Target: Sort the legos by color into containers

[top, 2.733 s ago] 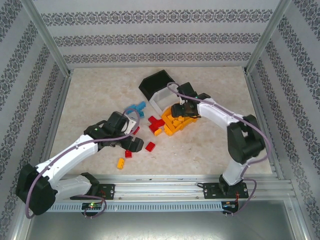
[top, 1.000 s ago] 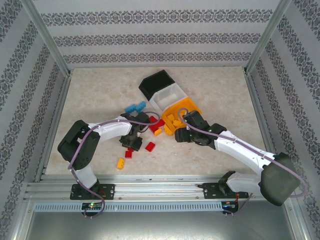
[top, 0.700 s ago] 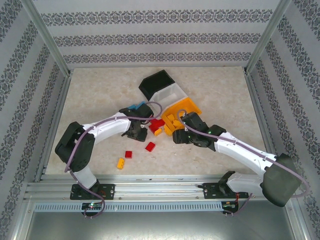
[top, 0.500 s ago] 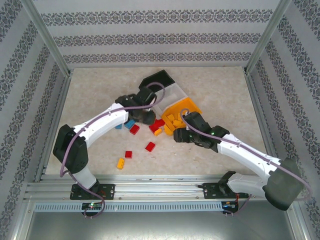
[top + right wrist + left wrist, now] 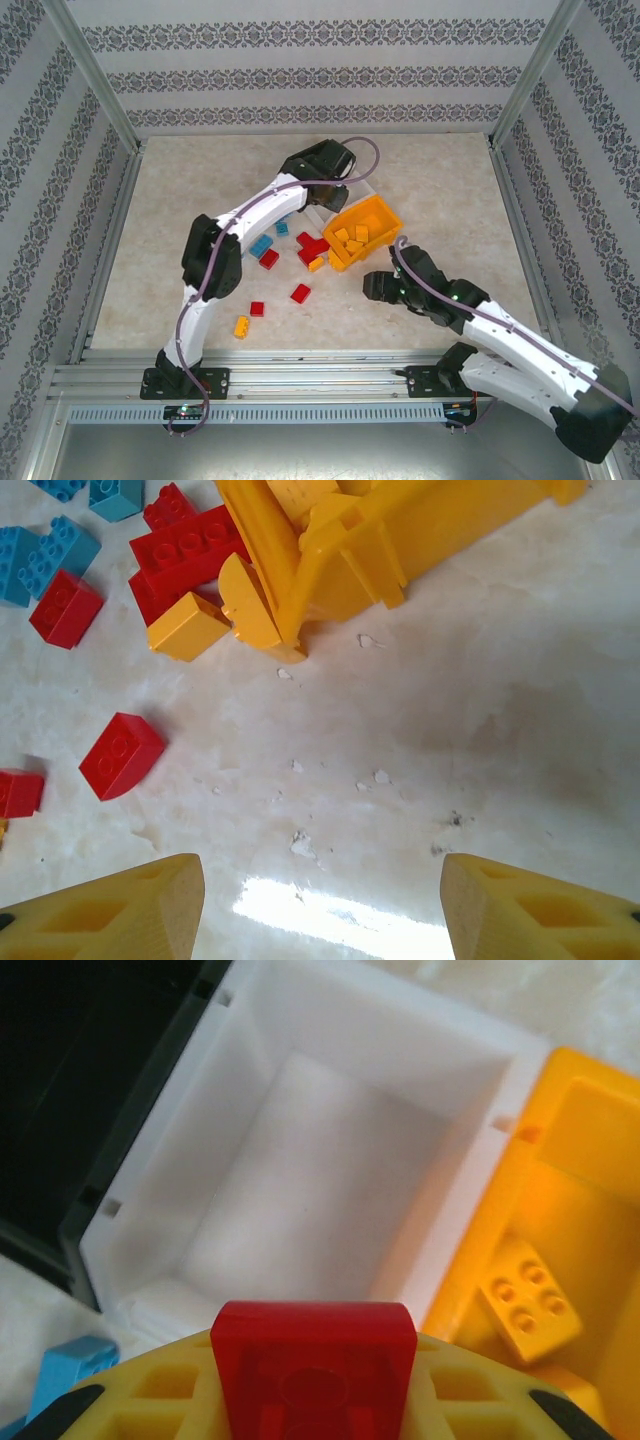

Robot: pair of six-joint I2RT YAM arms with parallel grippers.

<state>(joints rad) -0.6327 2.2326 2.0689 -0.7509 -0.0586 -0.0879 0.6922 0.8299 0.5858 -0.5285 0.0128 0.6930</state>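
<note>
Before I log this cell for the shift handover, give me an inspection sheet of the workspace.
Surface: pale marbled table, a few white flecks.
Job's things: black bin, white bin empty, orange-yellow bin holding yellow bricks; red, blue and yellow legos loose on the table.
Clutter: nothing seen.
Grippers: left gripper shut on a red brick above the white bin; right gripper open, empty, low over the table.
Cables: purple-grey cable looped at the left wrist.
Surroundings: patterned walls, metal frame.

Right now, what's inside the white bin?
Inside the white bin no bricks show on the floor or walls. Its near edge is covered by the red brick held in the left gripper, so that part is unknown.
</note>
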